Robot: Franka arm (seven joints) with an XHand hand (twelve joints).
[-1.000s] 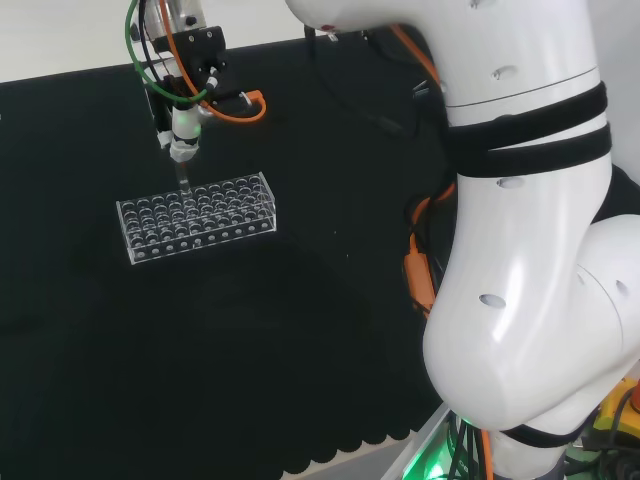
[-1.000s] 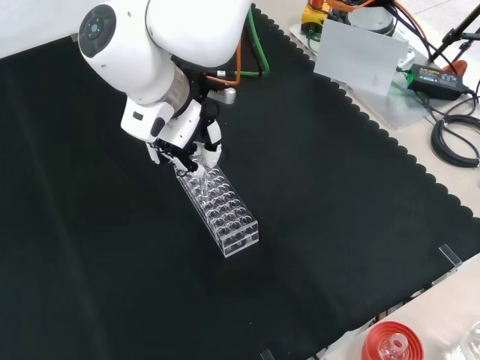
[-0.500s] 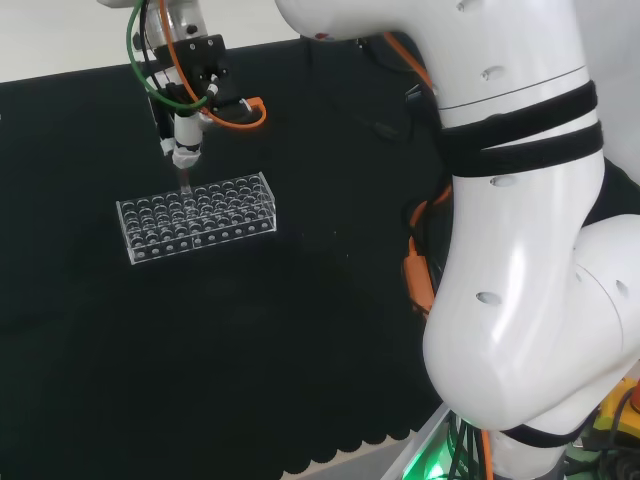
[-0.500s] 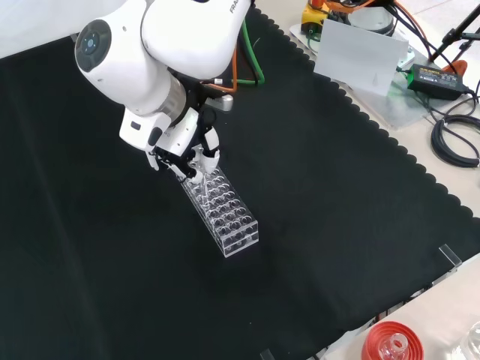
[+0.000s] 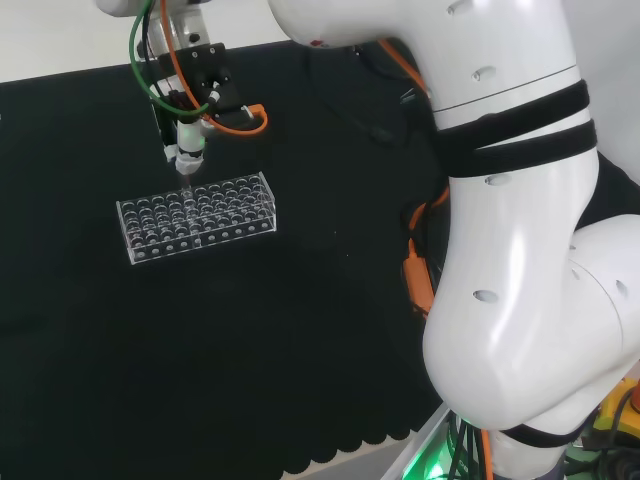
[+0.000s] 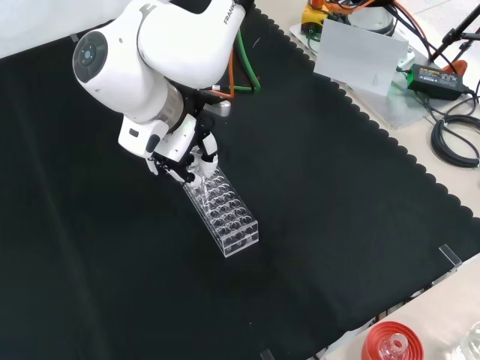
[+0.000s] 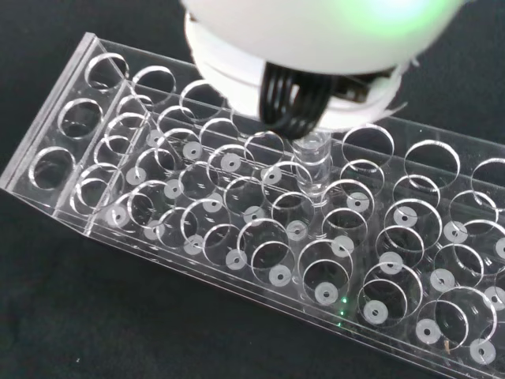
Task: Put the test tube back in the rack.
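Item: test tube [image 7: 312,170]. Clear glass, upright. In the wrist view it is seen standing in one of the holes of the rack, in an outer row, its upper end hidden under the blurred white part of the hand. In the head view a thin clear stem [image 5: 186,181] is seen running from the fingertips down to the rack's far edge. How deep the tube sits, and whether its foot rests on the rack's lower plate, cannot be told.

Item: rack [image 5: 196,215]. Clear plastic, many round holes in rows, laid flat on the black cloth [image 5: 250,350]. In the front view the rack [image 6: 223,211] is seen running down and to the right from the hand. No other tube can be made out in it.

Item: hand [image 6: 187,159]. Black and white, pointed downward over the end of the rack that lies uppermost in the front view. In the head view the hand [image 5: 187,145] is seen just above the rack's far side, with its fingertips drawn together at the top of the tube; the tube is judged to be pinched there.

Progress, as judged: the tube is lined up with a hole and at least partly entered. Left to be done: full seating of the tube, release by the fingers, and withdrawal of the hand clear of the rack.
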